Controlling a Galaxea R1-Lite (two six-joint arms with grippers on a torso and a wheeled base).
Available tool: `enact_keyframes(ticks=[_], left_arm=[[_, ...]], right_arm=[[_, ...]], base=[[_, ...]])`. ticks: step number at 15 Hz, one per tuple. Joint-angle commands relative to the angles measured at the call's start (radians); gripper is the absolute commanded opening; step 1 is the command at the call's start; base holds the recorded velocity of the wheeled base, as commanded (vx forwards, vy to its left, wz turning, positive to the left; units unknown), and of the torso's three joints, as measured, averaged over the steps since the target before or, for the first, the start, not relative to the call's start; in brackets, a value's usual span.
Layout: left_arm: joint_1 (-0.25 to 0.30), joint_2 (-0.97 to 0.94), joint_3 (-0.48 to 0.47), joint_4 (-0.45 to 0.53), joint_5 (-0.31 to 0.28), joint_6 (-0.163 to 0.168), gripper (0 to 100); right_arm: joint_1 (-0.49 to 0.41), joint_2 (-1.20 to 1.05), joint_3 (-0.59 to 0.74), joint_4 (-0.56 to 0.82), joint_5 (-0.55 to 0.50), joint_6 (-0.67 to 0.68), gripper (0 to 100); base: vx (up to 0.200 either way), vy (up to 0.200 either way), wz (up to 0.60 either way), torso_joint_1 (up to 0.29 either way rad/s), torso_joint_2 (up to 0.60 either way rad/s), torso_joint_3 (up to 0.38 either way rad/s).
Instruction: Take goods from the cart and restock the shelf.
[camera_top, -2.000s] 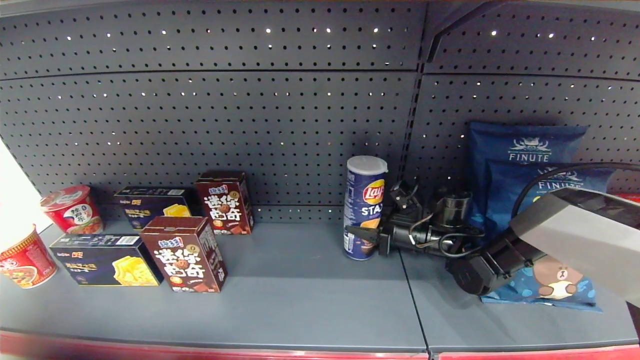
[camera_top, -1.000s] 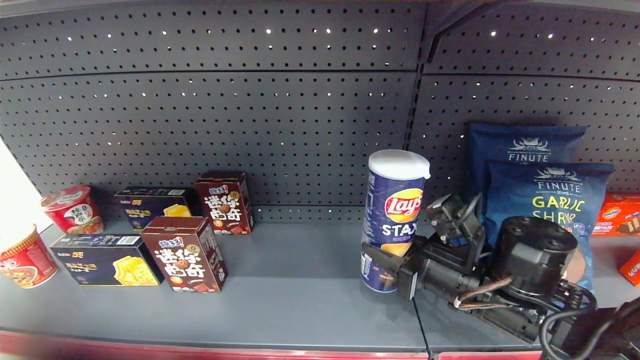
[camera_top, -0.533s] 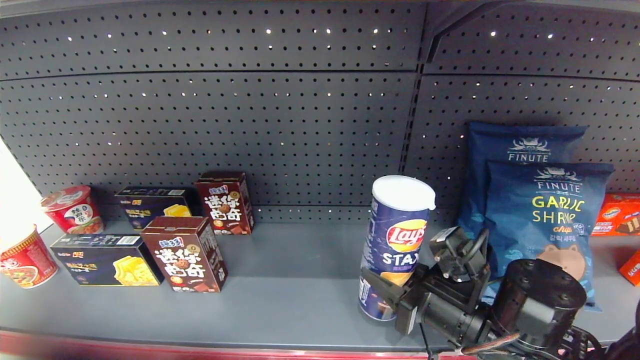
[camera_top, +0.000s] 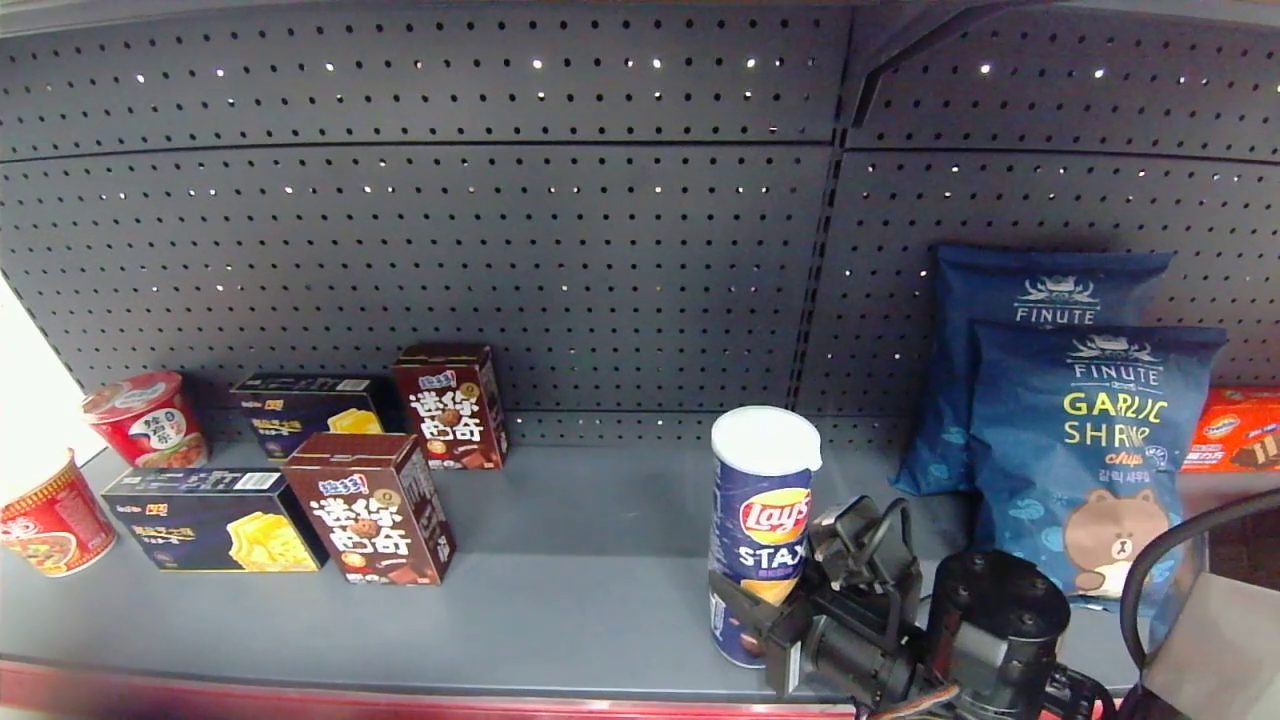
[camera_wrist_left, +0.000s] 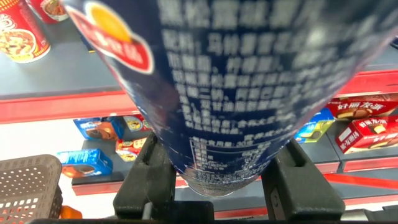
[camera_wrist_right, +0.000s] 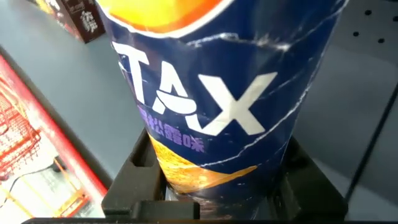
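Chip can (camera_top: 762, 520) upright in right hand (camera_top: 748, 598)

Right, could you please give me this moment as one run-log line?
right gripper: shut on chips can | upright at shelf front | left gripper: shut on second can

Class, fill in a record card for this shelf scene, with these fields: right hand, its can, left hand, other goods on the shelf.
right hand: shut on the chips can, gripping near its base
chips can: upright, near the front of the shelf, left of the blue snack bags
left hand: shut on a second can
other goods: brown boxes and noodle cups toward the shelf's left
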Motion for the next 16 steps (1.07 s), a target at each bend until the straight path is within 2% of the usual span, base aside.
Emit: enact_keyframes(ticks=[1,6,7,12,15,16], left_arm=[[0.000,0.002,0.006,0.001,0.000,0.000,0],[0.000,0.003,0.010,0.001,0.000,0.000,0],[0.000,0.002,0.010,0.001,0.000,0.000,0],[0.000,0.002,0.015,0.001,0.000,-0.003,0],[-0.002,0.002,0.015,0.001,0.000,-0.003,0],[0.000,0.002,0.018,0.001,0.000,-0.003,0]], right_arm=[[-0.006,0.038,-0.037,0.004,0.000,0.000,0],[-0.006,0.064,-0.049,0.004,0.003,0.000,0],[-0.006,0.067,-0.054,0.004,0.006,0.000,100],[0.000,0.042,-0.059,0.004,0.001,-0.008,100],[0.001,-0.059,0.030,0.004,0.003,-0.025,100],[0.004,-0.134,0.121,0.004,0.003,-0.031,100]], base=[[0.000,0.000,0.00,0.000,0.00,0.000],[0.000,0.000,0.00,0.000,0.00,0.000],[0.000,0.000,0.00,0.000,0.00,0.000],[0.000,0.000,0.00,0.000,0.00,0.000],[0.000,0.000,0.00,0.000,0.00,0.000],[0.000,0.000,0.00,0.000,0.00,0.000]])
